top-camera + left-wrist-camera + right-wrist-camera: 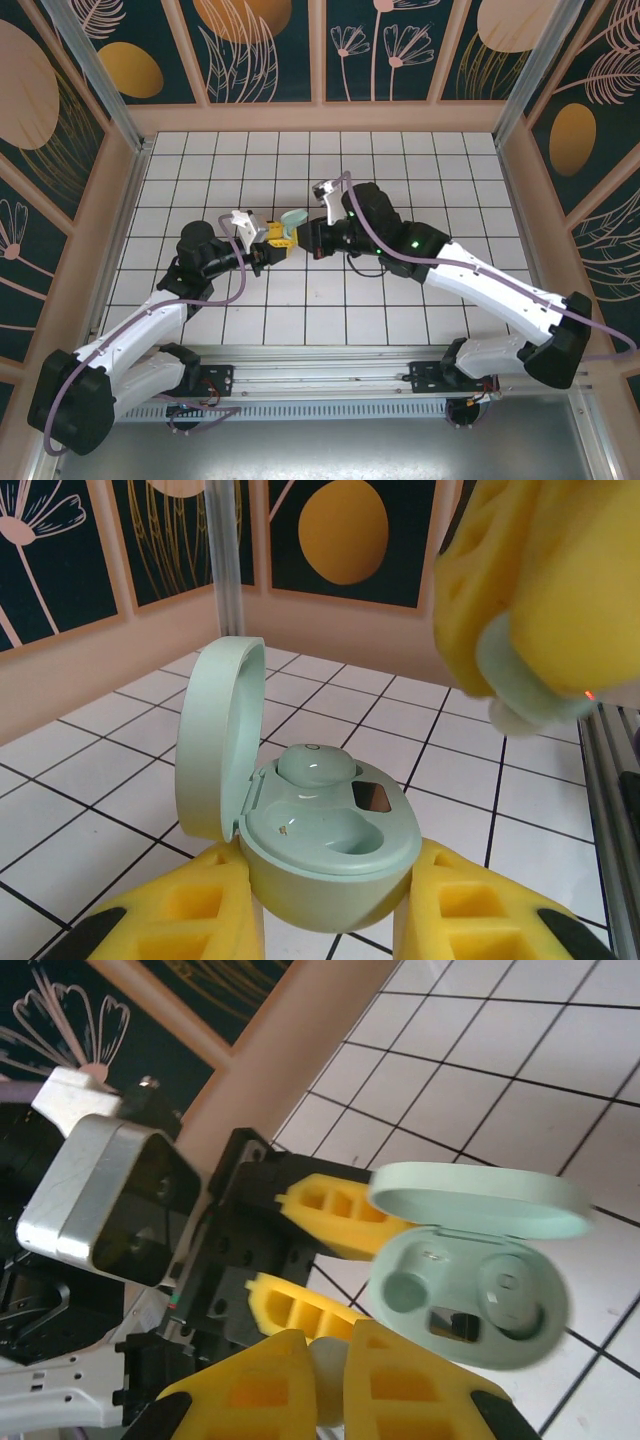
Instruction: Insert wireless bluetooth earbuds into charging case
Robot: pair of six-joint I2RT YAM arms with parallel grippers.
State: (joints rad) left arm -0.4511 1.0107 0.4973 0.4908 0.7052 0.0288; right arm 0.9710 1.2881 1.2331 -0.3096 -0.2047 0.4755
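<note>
L gripper clamps open mint case over centre of table; one earbud seated. R gripper pinches 2nd mint earbud, not yet inserted; near socket is empty.

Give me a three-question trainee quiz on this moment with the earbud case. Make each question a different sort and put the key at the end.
1. True or false: the pale mint green oval plastic charging case has its hinged lid shut.
2. How many of the case's wells hold a small rounded mint green earbud? A none; B one; C both.
3. Fill in: the left gripper clamps the case, and the right gripper pinches a second mint ____.
Key: 1 false, the lid stands open. 2 B, the other well is empty. 3 earbud, the held earbud.
</note>
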